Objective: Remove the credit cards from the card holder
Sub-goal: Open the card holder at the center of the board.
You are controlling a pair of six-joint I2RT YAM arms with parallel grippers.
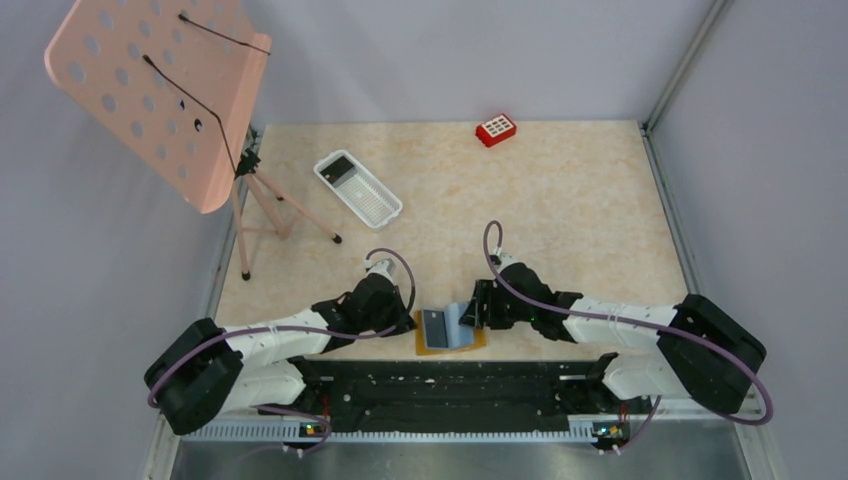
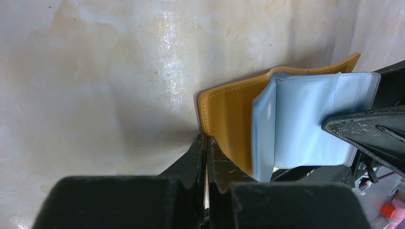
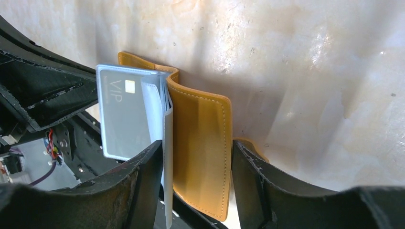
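Beige marbled table, grey walls. Pink perforated music stand at 10 o'clock, red block at 12, white mesh tray at 11 with one dark card lying in it.

Item 1, card holder: at 6 o'clock on the table, near edge, between my two arms. Tan stitched cover, spread and bowed; pale blue sleeves fanned up from the spine.

Item 2, credit card: grey, "VIP" lettering and a chip, standing proud of a blue sleeve. Most of its face is bare; its lower edge passes behind my finger.

Item 3, left gripper: fingers pressed together at the cover's corner. I cannot tell whether leather is nipped between them.

Item 4, right gripper: jaws parted, straddling the tan flap and a blue sleeve, grasping nothing I can confirm.

Governing relation: from overhead the credit card lies at 9 o'clock from the right gripper and 3 o'clock from the left, both close. On the right wrist view it sits at 10 o'clock from the finger gap, long axis running 12 to 6. I judge the right arm better placed, being unclenched and beside it; it would need to shift toward 9 to bracket the card's thin edge.
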